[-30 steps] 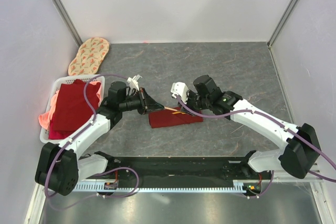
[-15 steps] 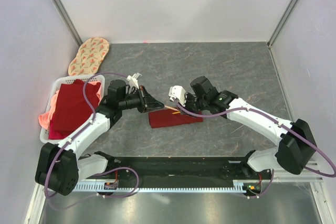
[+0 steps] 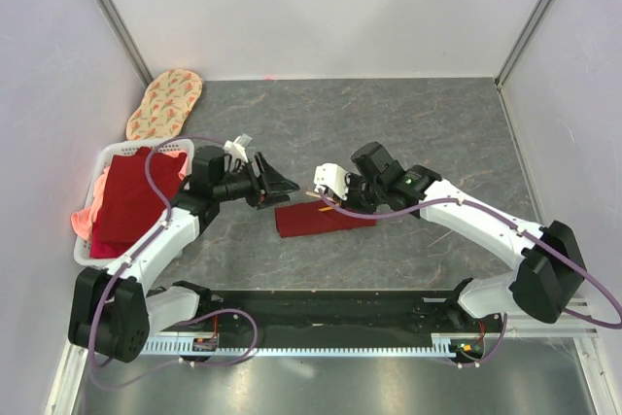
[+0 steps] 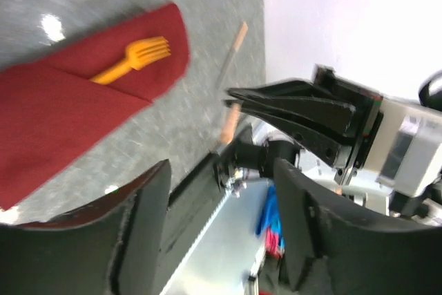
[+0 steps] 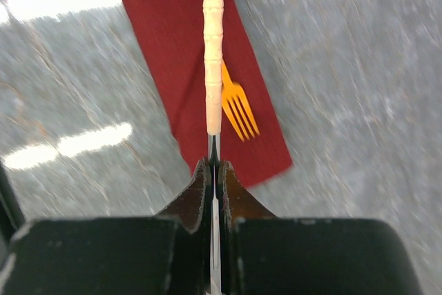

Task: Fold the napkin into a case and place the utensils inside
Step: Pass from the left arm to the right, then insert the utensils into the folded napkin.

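While the right claw point(image 5: 213, 170) pinches tight on the thin silver end of a pale-handled utensil point(image 5: 213, 46), the handle pokes out over the dark red case point(image 5: 186, 53). An orange fork point(image 5: 238, 112) sits tucked in the case, prongs showing. Just left of the case, the left claw point(image 4: 221, 174) hangs wide apart, holding nothing

1. Fork point(image 4: 135, 56): you saw only the tines and a short stretch of handle. The rest lay under a fold of the case point(image 4: 62, 115).
2. Case: cut off by the left edge in your left wrist view and by the top edge in your right wrist view.
3. Pale-handled utensil point(image 5: 213, 46): the far end was cut off at the top edge, and the metal end showed as a thin strip between the pressed-together fingers of the right gripper point(image 5: 213, 169).
4. Top view: both utensils were too small for you to tell apart.
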